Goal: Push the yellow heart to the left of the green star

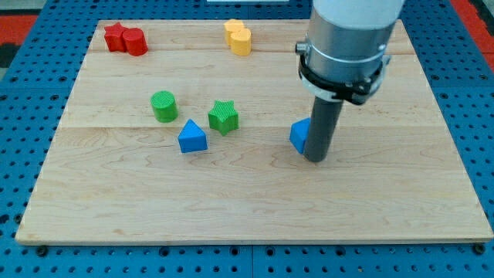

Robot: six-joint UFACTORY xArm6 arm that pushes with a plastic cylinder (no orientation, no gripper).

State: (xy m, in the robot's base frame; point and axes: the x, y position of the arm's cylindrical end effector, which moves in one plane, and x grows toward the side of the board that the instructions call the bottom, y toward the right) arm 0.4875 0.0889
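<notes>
The yellow heart (pixel 242 42) lies near the view's top, touching a second yellow block (pixel 232 30) just above and left of it. The green star (pixel 223 116) sits left of the board's middle. My tip (pixel 315 158) rests on the board right of the middle, well to the right of the star and far below the yellow heart. It touches the right side of a blue block (pixel 300 135), which the rod partly hides.
A green cylinder (pixel 164 106) lies left of the star, and a blue triangle (pixel 192 137) just below and left of it. Two red blocks (pixel 126 38) sit at the top left corner. The wooden board (pixel 255 208) lies on a blue pegboard.
</notes>
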